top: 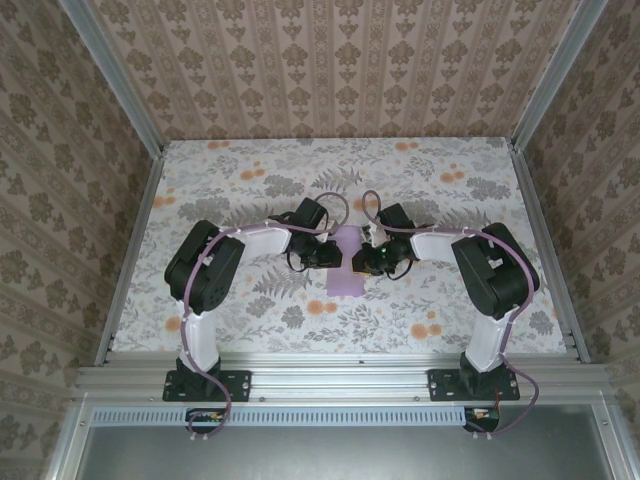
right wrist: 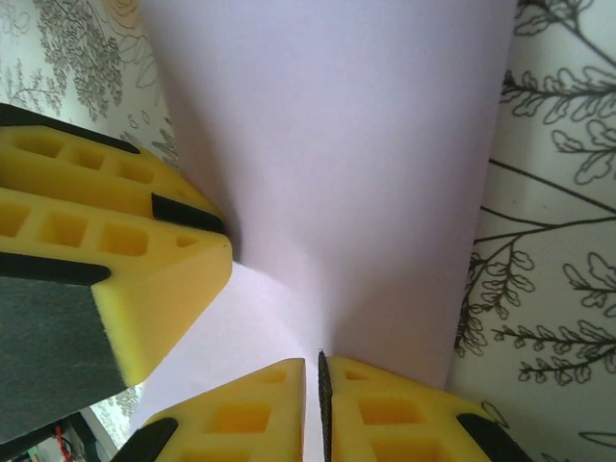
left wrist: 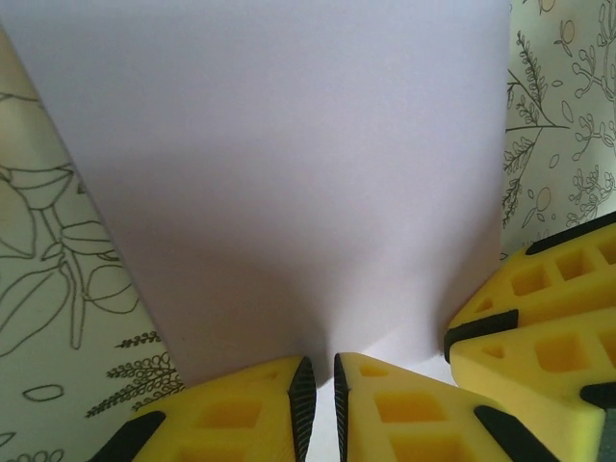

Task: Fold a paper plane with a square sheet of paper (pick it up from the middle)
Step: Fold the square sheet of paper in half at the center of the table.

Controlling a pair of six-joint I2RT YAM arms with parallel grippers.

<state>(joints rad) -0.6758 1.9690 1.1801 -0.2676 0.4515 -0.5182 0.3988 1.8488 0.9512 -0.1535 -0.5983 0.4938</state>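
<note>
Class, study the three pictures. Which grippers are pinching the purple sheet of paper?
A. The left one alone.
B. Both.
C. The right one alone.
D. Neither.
D: in its own wrist view the left gripper is part open at the purple sheet of paper, and the right gripper is part open over it likewise in its view.

Floral-print tabletop (top: 250,320), damask-patterned walls (top: 330,60), aluminium frame rails (top: 340,372) along the edges

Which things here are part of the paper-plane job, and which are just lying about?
In the job: lavender square sheet of paper; left tool and right tool, both part open at it.
Just surroundings: floral tabletop; patterned walls; metal frame rail.
</note>
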